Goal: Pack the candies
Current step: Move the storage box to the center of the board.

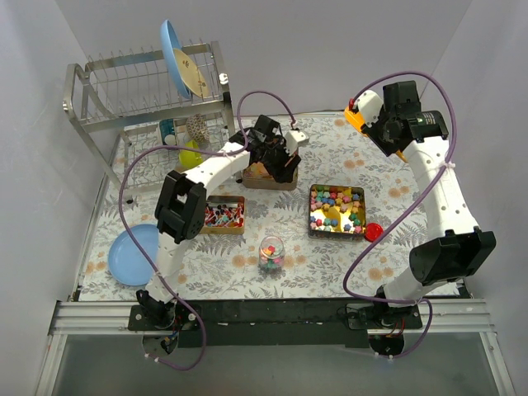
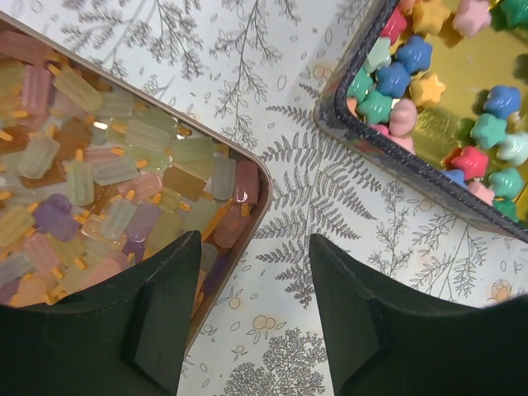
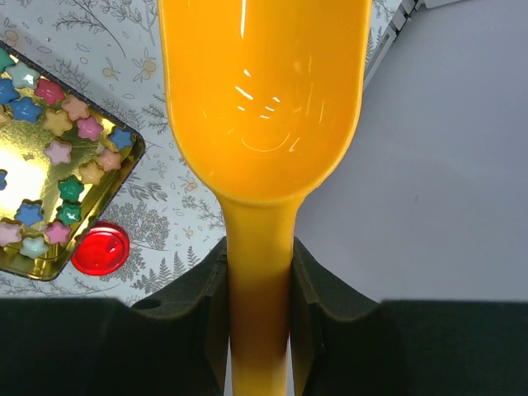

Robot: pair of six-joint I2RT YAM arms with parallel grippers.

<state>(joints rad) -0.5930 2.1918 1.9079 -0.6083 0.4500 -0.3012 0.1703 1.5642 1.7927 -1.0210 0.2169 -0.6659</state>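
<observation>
Three tins hold candies. Bright star nuggets fill the gold tin at centre right, also in the left wrist view and the right wrist view. Red-blue-white pieces lie in the left tin. Pale flat pieces fill the far tin. A small glass jar holds mixed candies. My left gripper is open and empty, over that tin's corner. My right gripper is shut on the orange scoop, which is empty and held high at the far right.
The round red lid lies beside the gold tin, also in the right wrist view. A metal dish rack with a blue plate stands at the back left. A blue dish lies at the near left.
</observation>
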